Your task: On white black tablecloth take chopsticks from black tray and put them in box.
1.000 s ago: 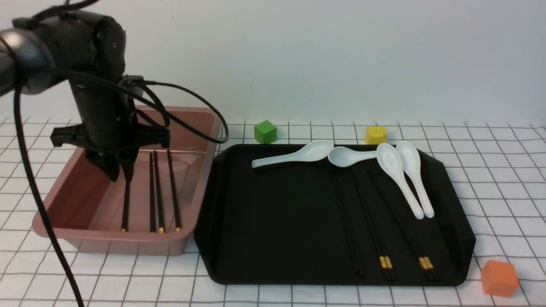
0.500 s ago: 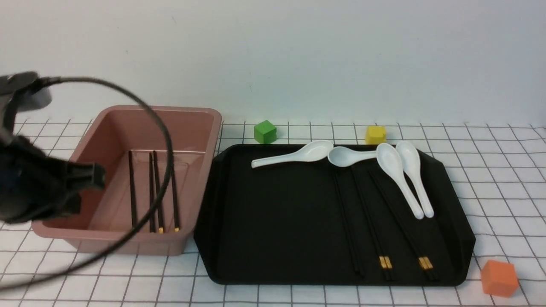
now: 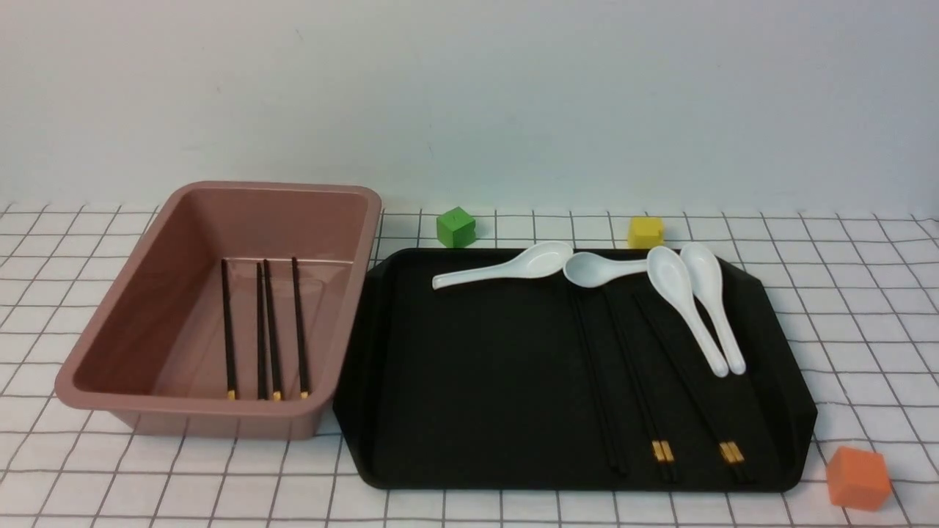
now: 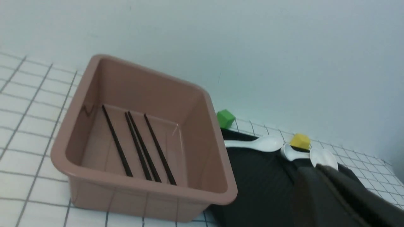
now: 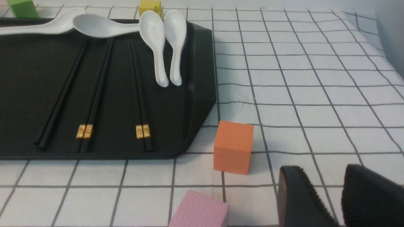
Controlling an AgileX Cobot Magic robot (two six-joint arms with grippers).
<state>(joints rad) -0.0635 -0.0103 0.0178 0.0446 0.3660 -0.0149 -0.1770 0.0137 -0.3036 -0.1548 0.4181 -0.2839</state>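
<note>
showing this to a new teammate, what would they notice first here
The black tray right of centre stands out most, with four white spoons along its far edge and black chopsticks lying on it. Left of it sits the pink box, holding four sticks side by side. An orange cube lies on the cloth by the tray's near right corner.

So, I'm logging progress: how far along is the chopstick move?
Done: four chopsticks lie in the pink box. In hand: nothing; the left gripper is shut, empty, the right gripper open. Remaining: two gold-banded pairs and another pair on the black tray.
</note>
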